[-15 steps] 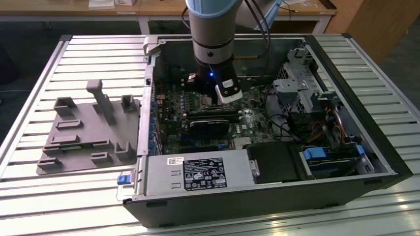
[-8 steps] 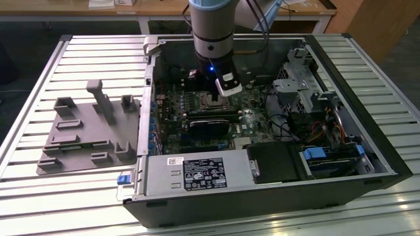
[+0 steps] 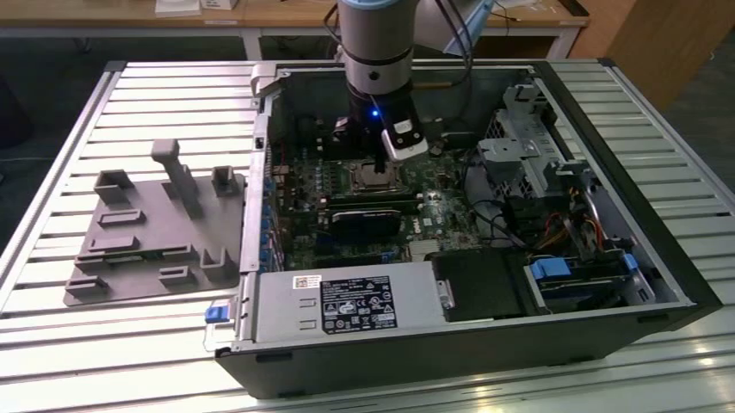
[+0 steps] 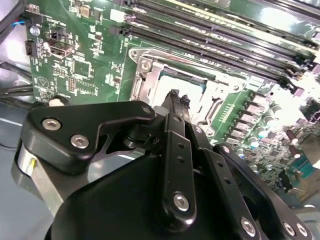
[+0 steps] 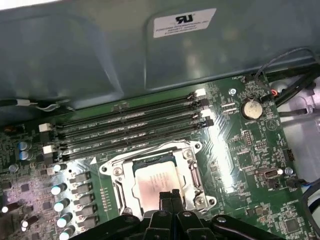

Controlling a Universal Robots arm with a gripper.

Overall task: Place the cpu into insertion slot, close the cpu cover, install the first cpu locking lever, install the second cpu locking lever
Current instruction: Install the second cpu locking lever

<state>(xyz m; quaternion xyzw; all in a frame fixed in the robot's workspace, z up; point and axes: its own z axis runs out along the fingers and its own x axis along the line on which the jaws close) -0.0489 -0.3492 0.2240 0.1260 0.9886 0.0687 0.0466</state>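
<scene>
One cpu (image 5: 156,182) already lies in the insertion slot (image 5: 125,172) with the cpu cover (image 5: 192,172) down around it; gripper (image 5: 170,196), fingers pressed together and holding nothing, hangs at the slot's edge, so a skewed descent could scrape the chip.

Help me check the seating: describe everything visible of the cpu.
The cpu is a flat square chip with a pale silver-grey metal top bearing faint print. It lies level inside the insertion slot, on the green board below the long memory slots. The silvery cpu cover frames it. The gripper has its fingertips together, directly over the chip's near edge; whether they touch it cannot be told.
</scene>
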